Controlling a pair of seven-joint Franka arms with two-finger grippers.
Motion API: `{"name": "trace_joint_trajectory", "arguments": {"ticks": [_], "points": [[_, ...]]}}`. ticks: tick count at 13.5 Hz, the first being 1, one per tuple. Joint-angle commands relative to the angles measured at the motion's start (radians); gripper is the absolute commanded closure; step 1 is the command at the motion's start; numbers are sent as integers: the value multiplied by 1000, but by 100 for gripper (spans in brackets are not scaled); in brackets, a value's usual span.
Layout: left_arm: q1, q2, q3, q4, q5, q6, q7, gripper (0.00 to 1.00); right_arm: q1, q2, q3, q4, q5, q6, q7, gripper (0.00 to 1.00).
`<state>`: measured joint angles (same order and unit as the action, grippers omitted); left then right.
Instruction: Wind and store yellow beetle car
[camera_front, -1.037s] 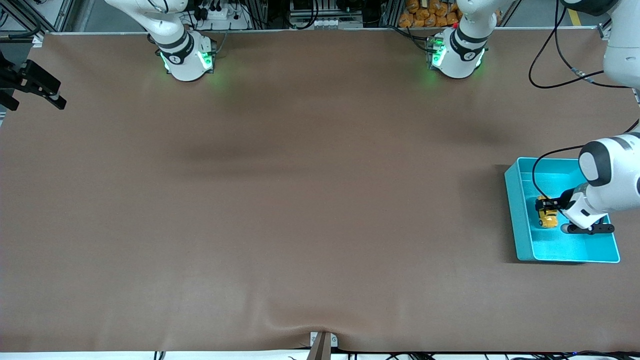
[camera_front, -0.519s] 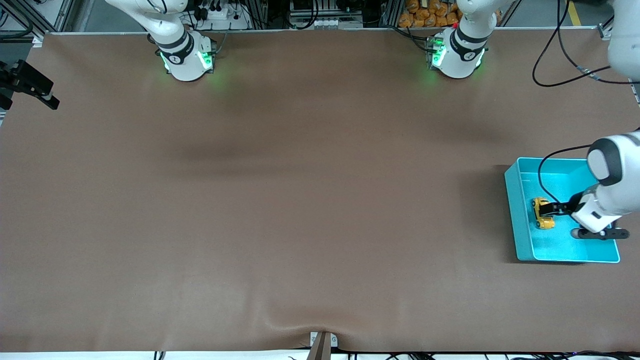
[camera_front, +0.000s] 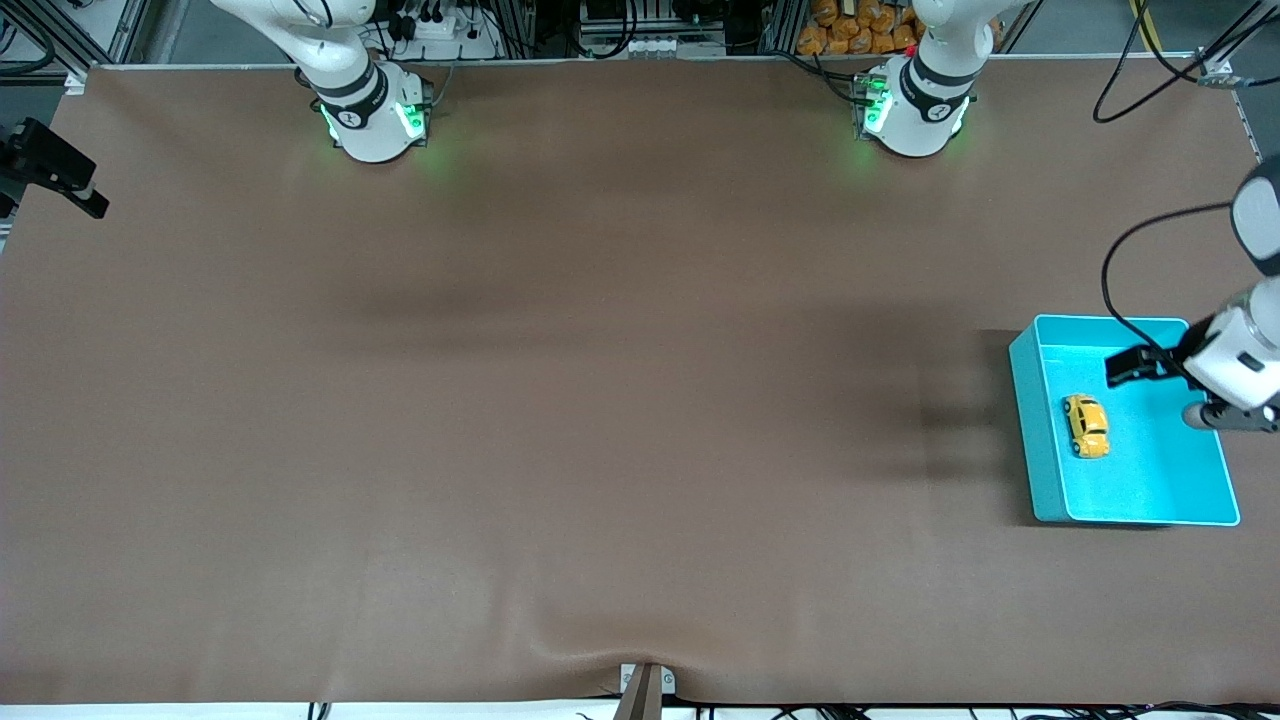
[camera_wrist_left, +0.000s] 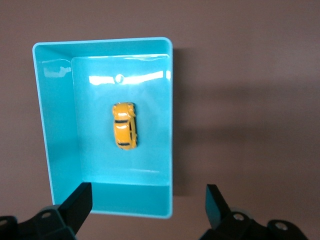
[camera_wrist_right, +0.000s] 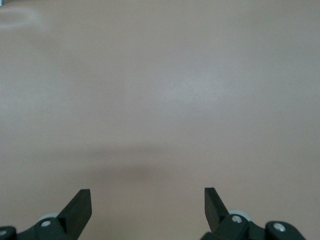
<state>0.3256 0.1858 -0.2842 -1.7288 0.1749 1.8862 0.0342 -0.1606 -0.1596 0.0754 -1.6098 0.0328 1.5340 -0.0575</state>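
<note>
Front view, car: the tiny yellow-orange beetle-shaped toy car (camera_front: 1086, 424) lies free on the floor of the bin, at about 9 o'clock from the bin's centre, nose toward 6 o'clock.
Container: the shallow rectangular teal plastic bin (camera_front: 1040, 440) sits on the brown table covering (camera_front: 600, 400) at the left arm's end of the table.
Left gripper (camera_front: 1128, 366): fingers spread wide and empty, over the bin at about 1 o'clock from the car; the left wrist view looks straight down on car (camera_wrist_left: 124, 125) and bin (camera_wrist_left: 60, 150).
Change: one second ago this gripper held the car low in the bin; half a second ago it was letting go; now it has lifted clear.
Meaning: the car appears stored; the task looks essentially complete, with only the arm's retreat left.
Right gripper (camera_front: 55, 170): fingers spread, empty, waiting over the table's edge at the right arm's end, at about 9 o'clock in the front view.
</note>
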Motion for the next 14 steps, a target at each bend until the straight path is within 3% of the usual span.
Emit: {"name": "trace_joint_trajectory", "arguments": {"ticks": [1,5,8,11,14], "points": [[-155,-101,75,-23,-28,-97,-89,0,-14,-5,9,18,1,-25,-16,0],[-293,-216,187,-3,-110,-208,-105,0,-14,-5,9,25,4,-26,-16,0],[-296,-209,191,153,-149,-375,-105,0,-14,-5,9,45,12,-37,-15,0],[-319,-221,197,169,-178,-413,-106,0,-16,2,9,45,12,-41,-16,0],[-349,-220,220,242,-170,-501,-73,0,-19,2,7,47,12,-43,-21,0]]}}
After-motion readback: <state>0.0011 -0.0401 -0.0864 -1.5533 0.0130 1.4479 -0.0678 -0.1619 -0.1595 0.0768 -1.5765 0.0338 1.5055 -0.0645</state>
